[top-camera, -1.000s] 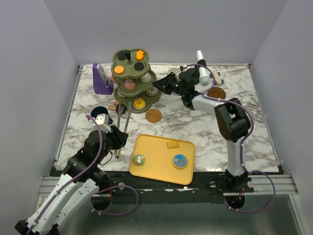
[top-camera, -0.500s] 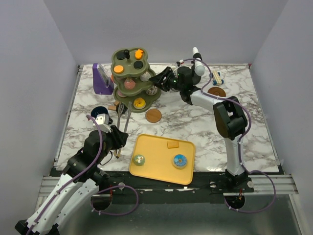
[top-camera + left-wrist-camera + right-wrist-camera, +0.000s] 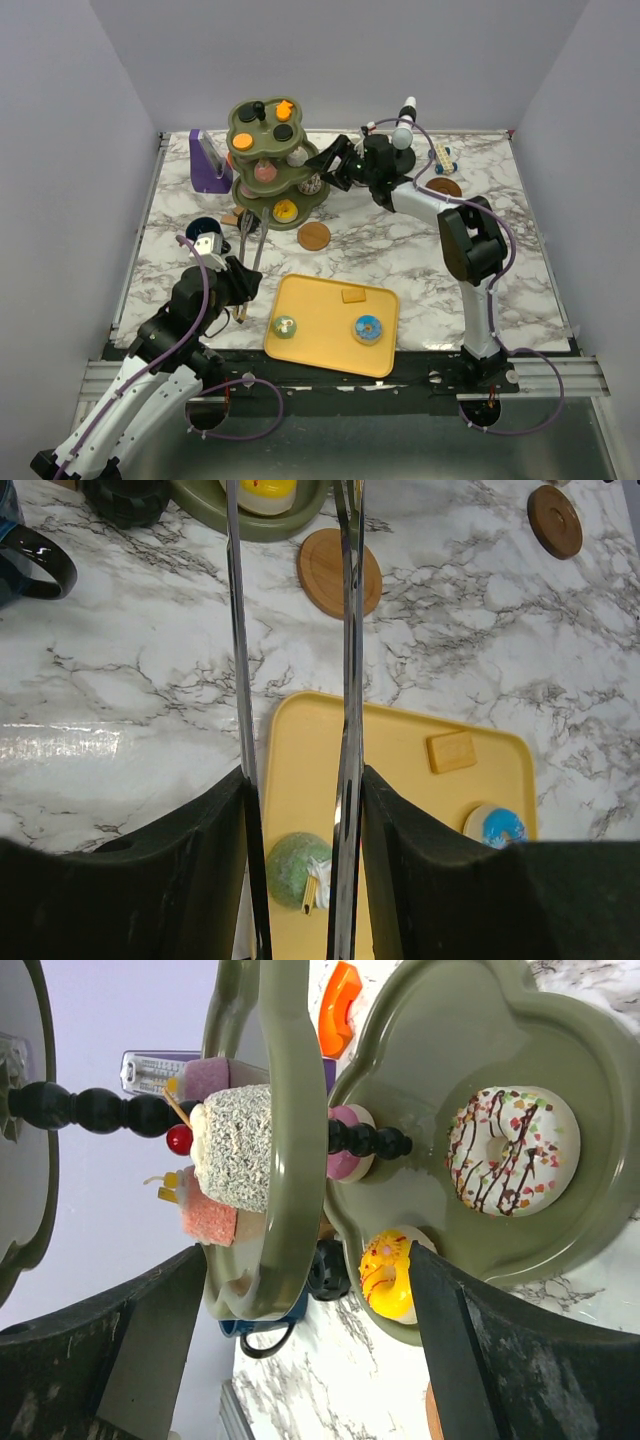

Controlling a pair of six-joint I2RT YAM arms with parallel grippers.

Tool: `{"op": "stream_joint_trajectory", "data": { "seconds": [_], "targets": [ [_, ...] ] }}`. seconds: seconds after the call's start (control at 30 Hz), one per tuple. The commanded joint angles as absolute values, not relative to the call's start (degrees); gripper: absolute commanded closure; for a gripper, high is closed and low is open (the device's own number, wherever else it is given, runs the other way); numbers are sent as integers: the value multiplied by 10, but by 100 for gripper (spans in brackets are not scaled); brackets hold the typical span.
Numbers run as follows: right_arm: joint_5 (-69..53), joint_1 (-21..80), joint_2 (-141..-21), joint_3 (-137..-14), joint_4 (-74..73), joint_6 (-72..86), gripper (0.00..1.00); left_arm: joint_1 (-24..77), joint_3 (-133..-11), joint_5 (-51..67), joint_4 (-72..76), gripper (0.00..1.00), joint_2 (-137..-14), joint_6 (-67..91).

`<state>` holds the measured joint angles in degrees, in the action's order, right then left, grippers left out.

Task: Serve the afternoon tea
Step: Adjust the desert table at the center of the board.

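the olive-green three-tier stand point(image 3: 268, 140) stands at the far left part of the marble desk point(image 3: 400, 260), just beside a purple holder point(image 3: 208, 160). the right fingers point(image 3: 333, 166) are spread wide at the right side of the stand, about at the height of its middle tier, and they grip nothing. in the right wrist view a white-sprinkled cupcake point(image 3: 235, 1150) with a red cherry sits on the middle tier, with a pink sweet point(image 3: 208, 1222) next to it. on the lowest tier lie a white doughnut with chocolate lines point(image 3: 512, 1150) and a yellow doughnut point(image 3: 388, 1275). the top tier carries small black and orange pieces.

the left fingers point(image 3: 240, 278) are closed on a pair of metal tongs point(image 3: 236, 630) at the near left of the desk. the two blades are apart, hold nothing, and point toward the foot of the stand.

at the near edge lies a yellow tray point(image 3: 325, 345). on it are a green sweet point(image 3: 286, 325), a blue doughnut point(image 3: 367, 329) and a small tan biscuit point(image 3: 352, 295), all apart from each other. one round brown coaster point(image 3: 314, 236) lies bare between the tray and the stand. a second coaster point(image 3: 443, 189) lies at the far right, well apart from the first. the dark-blue mug point(image 3: 203, 230) stands on the desk to the left of the tongs, near the stand.
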<state>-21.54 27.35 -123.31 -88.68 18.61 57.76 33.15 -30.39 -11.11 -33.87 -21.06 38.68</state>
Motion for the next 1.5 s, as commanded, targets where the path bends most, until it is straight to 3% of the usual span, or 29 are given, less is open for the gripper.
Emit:
{"op": "stream_joint_trajectory", "data": {
  "seconds": [0.0, 0.13, 0.47, 0.97, 1.47],
  "targets": [
    [-218, 265, -1208, -900, 155, 562, 10, 335, -309, -124, -330, 48, -199, 387],
    [-245, 256, -1208, -901, 155, 562, 0, 335, -308, -123, -330, 49, -198, 387],
    [-316, 228, -1190, -911, 130, 541, 0, 335, -308, -120, -327, 49, -202, 387],
    [-283, 218, -1167, -986, -47, 449, 0, 335, -307, -113, -325, 49, -196, 385],
    [-261, 218, -1040, -905, -84, 421, 0, 335, -309, -100, -320, 49, -192, 383]
  ]
}}
